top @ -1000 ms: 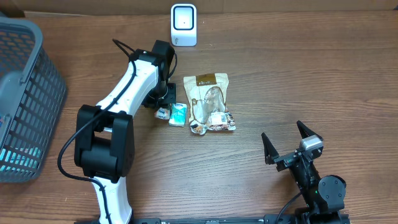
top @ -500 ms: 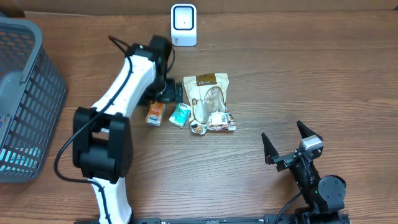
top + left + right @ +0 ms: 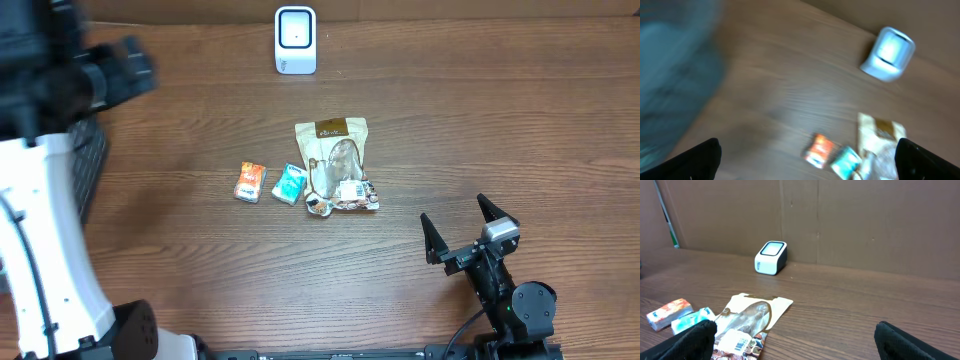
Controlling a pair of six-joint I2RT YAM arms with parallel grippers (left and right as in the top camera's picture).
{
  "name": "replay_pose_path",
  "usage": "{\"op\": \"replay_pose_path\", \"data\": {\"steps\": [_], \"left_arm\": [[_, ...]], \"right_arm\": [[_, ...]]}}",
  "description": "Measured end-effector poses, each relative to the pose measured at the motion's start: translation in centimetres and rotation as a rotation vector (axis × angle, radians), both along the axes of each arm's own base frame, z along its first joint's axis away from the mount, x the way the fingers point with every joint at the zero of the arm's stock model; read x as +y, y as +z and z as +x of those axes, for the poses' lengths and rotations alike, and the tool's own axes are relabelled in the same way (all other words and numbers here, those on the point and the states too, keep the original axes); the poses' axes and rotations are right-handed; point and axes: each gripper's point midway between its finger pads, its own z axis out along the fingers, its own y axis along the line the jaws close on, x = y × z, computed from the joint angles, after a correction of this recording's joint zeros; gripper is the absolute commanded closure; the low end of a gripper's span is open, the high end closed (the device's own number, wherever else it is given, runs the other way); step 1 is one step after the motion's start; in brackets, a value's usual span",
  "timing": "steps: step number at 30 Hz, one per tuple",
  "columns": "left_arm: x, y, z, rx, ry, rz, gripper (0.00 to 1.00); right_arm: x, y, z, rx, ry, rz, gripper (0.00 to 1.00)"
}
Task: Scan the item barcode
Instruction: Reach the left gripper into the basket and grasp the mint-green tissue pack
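Three items lie mid-table: an orange packet (image 3: 250, 182), a teal packet (image 3: 290, 184) and a tan snack pouch (image 3: 337, 165) with a white barcode label (image 3: 735, 341). The white scanner (image 3: 295, 40) stands at the back edge. My left gripper (image 3: 125, 70) is raised high at the far left, blurred. In the left wrist view it (image 3: 807, 160) is open and empty, looking down on the orange packet (image 3: 818, 150) and the scanner (image 3: 888, 53). My right gripper (image 3: 462, 228) rests open near the front right, apart from the pouch.
A grey mesh basket (image 3: 92, 160) stands at the left edge, mostly hidden behind my raised left arm; it is a blue-grey blur (image 3: 670, 75) in the left wrist view. A brown cardboard wall (image 3: 840, 220) backs the table.
My left gripper opened and left the orange packet on the table beside the teal one. The arm then rose and swung away to the left. The right arm has not moved.
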Motion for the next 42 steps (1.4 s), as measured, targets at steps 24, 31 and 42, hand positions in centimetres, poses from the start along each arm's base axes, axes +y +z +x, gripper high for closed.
{"op": "replay_pose_path", "data": {"steps": [24,31,42], "left_arm": [[24.3,-17.3,-11.5,0.363,0.807,-0.242,0.2],[24.8,-22.9,-13.3,0.514,0.842,-0.216,0.28],[25.1,-29.9,-15.8,0.695,0.867,-0.167,0.32]], "right_arm": [[0.0,0.0,0.0,-0.001,0.0,0.0,0.0],[0.0,0.0,0.0,0.0,0.0,0.0,0.0],[0.0,0.0,0.0,0.0,0.0,0.0,0.0]]}}
